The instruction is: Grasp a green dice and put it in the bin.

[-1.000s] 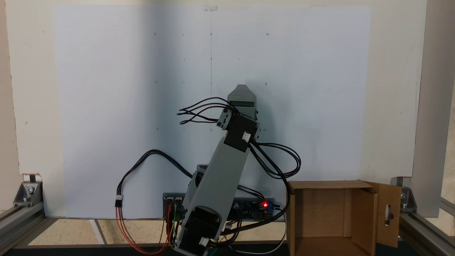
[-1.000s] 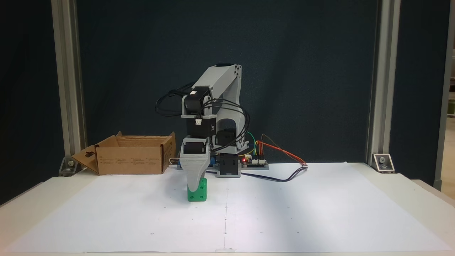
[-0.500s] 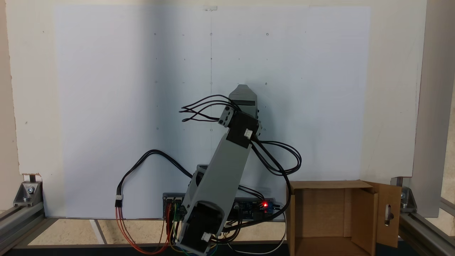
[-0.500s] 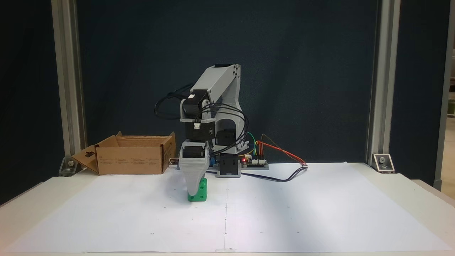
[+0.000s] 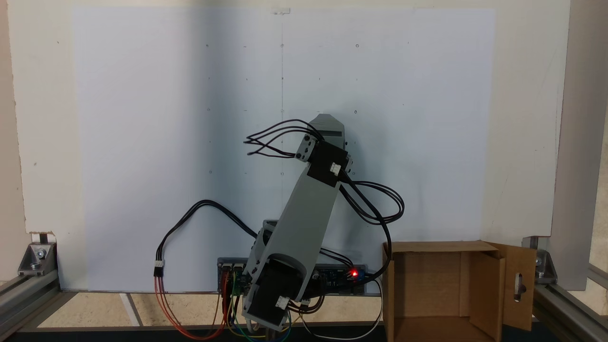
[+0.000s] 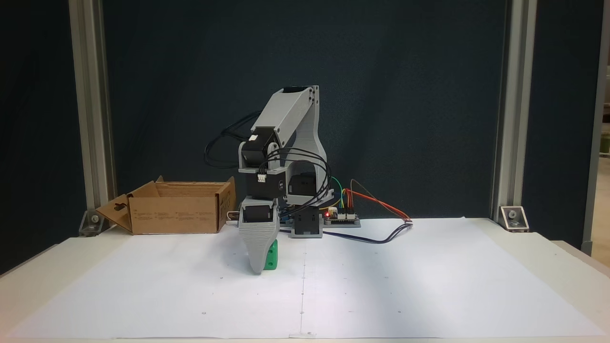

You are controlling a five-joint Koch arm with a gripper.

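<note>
So far nothing was delivered: the small bright green dice w/ rounded corners (image 6: 271,255) sat on the white-papered tabletop (image 6: 381,286), well apart from the brown corrugated cardboard bin (image 6: 176,214) w/ its slotted flap. The grey ribbed claw (image 6: 258,264) was down at the dice, 1 jaw covering most of it in a fixed view; jaws lined up 1 behind the other, so can't tell if it gripped. Left, by my read: confirm grip, lift, carry to bin, drop.

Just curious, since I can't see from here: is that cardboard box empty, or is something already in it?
Empty. From above, the bin shows bare cardboard inside; the green dice sits on the white paper, behind the gripper.
</note>
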